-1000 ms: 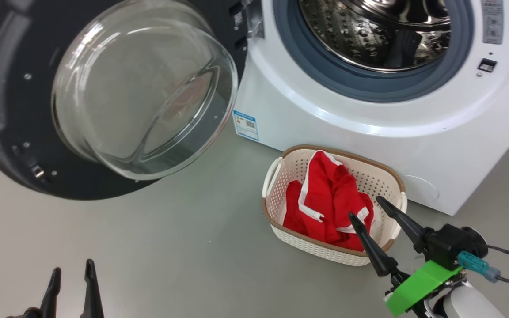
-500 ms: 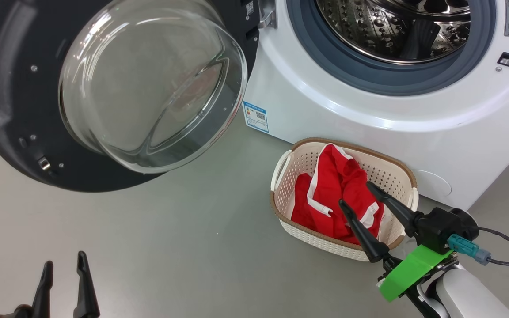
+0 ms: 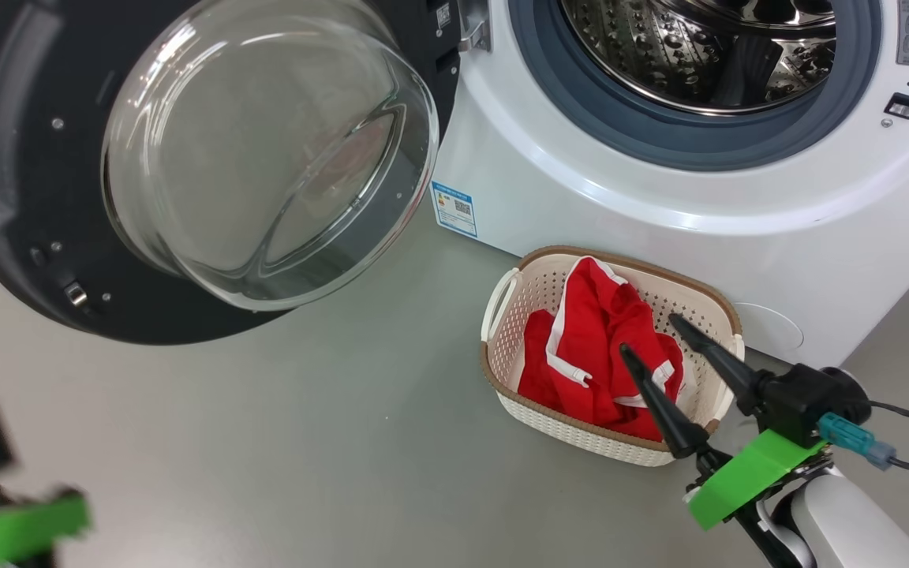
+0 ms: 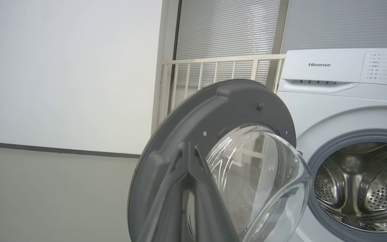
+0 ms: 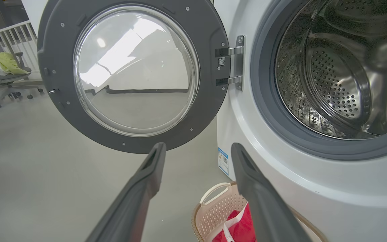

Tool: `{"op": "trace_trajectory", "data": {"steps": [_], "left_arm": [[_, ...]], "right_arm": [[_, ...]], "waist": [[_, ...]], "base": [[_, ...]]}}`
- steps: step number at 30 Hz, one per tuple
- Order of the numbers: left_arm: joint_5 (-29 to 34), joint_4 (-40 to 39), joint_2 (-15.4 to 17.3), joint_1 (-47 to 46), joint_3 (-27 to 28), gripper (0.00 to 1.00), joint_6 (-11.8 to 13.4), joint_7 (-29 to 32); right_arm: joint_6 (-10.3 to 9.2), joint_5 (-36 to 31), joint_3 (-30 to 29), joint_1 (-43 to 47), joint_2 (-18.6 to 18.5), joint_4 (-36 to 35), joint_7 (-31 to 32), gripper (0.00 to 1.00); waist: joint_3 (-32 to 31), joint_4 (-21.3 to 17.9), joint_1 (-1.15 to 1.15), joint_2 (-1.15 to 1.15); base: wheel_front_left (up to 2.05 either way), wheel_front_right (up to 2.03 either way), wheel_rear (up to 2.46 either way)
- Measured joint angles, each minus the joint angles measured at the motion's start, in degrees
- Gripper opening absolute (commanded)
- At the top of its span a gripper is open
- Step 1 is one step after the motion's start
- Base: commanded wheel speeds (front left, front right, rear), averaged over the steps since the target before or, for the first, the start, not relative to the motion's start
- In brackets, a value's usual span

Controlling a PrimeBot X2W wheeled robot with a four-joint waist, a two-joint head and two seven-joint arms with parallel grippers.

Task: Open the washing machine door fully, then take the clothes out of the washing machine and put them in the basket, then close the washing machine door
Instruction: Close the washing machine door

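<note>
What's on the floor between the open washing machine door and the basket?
Nothing. In the head view, the stretch between the washing machine door and the basket is bare grey floor.

The floor is smooth and grey-green, with a soft shine from the light. Behind it stands a plain white wall, which has a dark strip along its foot. Beside the wall hang grey blinds, closed, and before them is a cream railing with upright bars. Further off, an office chair on wheels carries a yellow-green cloth.
</note>
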Motion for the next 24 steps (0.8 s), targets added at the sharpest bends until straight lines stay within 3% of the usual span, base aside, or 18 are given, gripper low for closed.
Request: {"op": "trace_trajectory", "data": {"steps": [3, 8, 12, 14, 15, 18, 19, 20, 24], "left_arm": [[0.19, -2.76, 2.10, -5.37, 3.81, 0.00, -1.12, -0.16], [-5.47, -1.12, 10.29, -16.00, 6.35, 0.00, -1.36, -0.18], [-15.77, 5.60, 18.19, -23.50, 6.92, 0.00, -1.69, -0.25], [-22.62, 11.23, 21.48, -26.83, 6.59, 0.00, -1.69, -0.24], [-28.42, 17.31, 25.03, -29.89, 5.71, 0.00, -1.69, 0.26], [-34.40, 23.07, 27.85, -33.15, 4.69, 0.00, -1.69, 1.81], [-37.01, 25.95, 29.18, -34.77, 4.16, 0.00, -1.69, 3.25], [-43.70, 30.97, 31.23, -38.08, 2.52, 0.00, -1.69, 8.86], [-51.31, 38.52, 32.66, -42.62, -0.75, 0.00, -1.69, 18.02]], "right_arm": [[0.00, -0.24, -1.49, 0.66, 0.09, -0.79, -0.01, 1.00], [0.00, -0.75, -3.65, 3.89, 0.73, -1.31, 0.00, 1.00], [0.00, -1.26, -3.96, 4.67, 0.90, -1.89, 0.00, 1.00], [0.00, -1.34, -4.01, 4.66, 0.87, -2.00, 0.00, 1.00], [0.00, -1.36, -4.14, 4.60, 0.86, -2.04, 0.00, 1.00], [0.00, -1.77, -4.15, 4.55, 0.79, -2.11, 0.00, 1.00], [0.00, -1.77, -4.12, 4.52, 0.67, -2.12, 0.00, 1.00], [0.00, -1.77, -4.13, 4.34, 0.56, -2.10, 0.00, 1.00], [0.00, -1.90, -4.14, 3.80, 0.13, -2.11, 0.00, 1.00]], "waist": [[0.09, -0.14, 0.00, 0.00], [0.19, -0.49, 0.00, 0.00], [0.86, -1.16, 0.00, 0.00], [1.41, -1.59, 0.00, 0.00], [2.08, -1.97, 0.00, 0.00], [2.76, -2.35, 0.00, 0.00], [3.14, -2.52, 0.00, 0.00], [3.83, -2.87, 0.00, 0.00], [5.07, -3.24, 0.00, 0.00]], "base": [[0.00, 0.00, 0.00], [0.00, 0.00, 0.00], [0.00, 0.00, 0.00], [0.00, 0.00, 0.00], [0.00, 0.00, 0.00], [0.00, 0.00, 0.00], [0.00, 0.00, 0.00], [0.00, 0.00, 0.00], [0.00, 0.00, 0.00]]}}
